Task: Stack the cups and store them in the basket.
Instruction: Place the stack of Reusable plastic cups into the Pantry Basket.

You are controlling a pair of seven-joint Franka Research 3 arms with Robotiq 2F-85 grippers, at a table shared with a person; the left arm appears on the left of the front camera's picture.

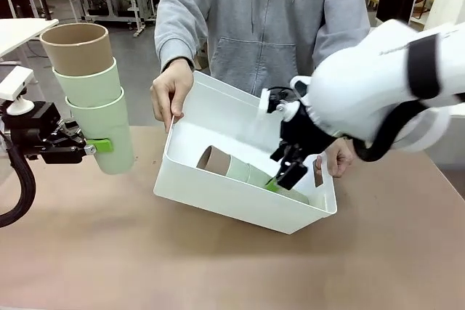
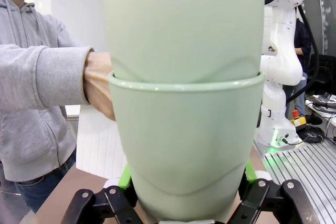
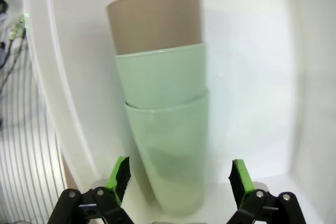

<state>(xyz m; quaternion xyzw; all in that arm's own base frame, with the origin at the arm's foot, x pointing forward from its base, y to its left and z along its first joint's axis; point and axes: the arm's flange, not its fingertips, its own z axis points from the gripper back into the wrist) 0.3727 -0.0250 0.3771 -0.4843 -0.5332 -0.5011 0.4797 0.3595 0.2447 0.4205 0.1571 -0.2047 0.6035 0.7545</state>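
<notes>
A three-cup stack (image 1: 247,170) lay on its side in the tilted white basket (image 1: 218,201), the right gripper (image 1: 285,176) spread open around its base and best withdrawn straight, while the left gripper (image 1: 98,146) clamped an upright stack (image 1: 91,92) beside it.

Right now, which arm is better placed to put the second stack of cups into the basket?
The left arm. Its gripper is shut on the upright stack, beside the basket the person tilts. The right gripper is open inside the basket, over the stack lying there.
</notes>
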